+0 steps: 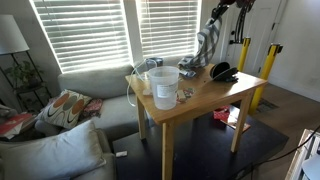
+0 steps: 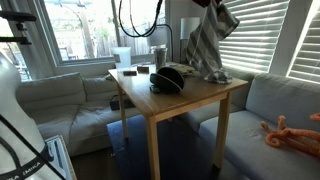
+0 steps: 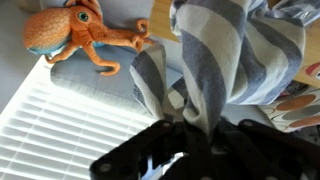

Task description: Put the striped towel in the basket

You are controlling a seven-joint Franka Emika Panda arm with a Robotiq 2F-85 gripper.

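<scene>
The striped towel (image 1: 204,47), grey with white stripes, hangs from my gripper (image 1: 219,12) above the far end of the wooden table (image 1: 200,97). In an exterior view the towel (image 2: 207,45) dangles with its lower end near the tabletop. In the wrist view the towel (image 3: 215,60) fills part of the frame and my gripper (image 3: 190,128) is shut on its top fold. A dark cap (image 2: 167,78) lies on the table beside the towel; it also shows as a dark shape (image 1: 223,71).
A clear plastic container (image 1: 163,87) and cups (image 1: 154,64) stand on the table. Grey sofas (image 2: 60,95) surround the table. An orange octopus toy (image 3: 85,33) lies on a sofa (image 2: 288,132). Window blinds (image 1: 85,30) are behind.
</scene>
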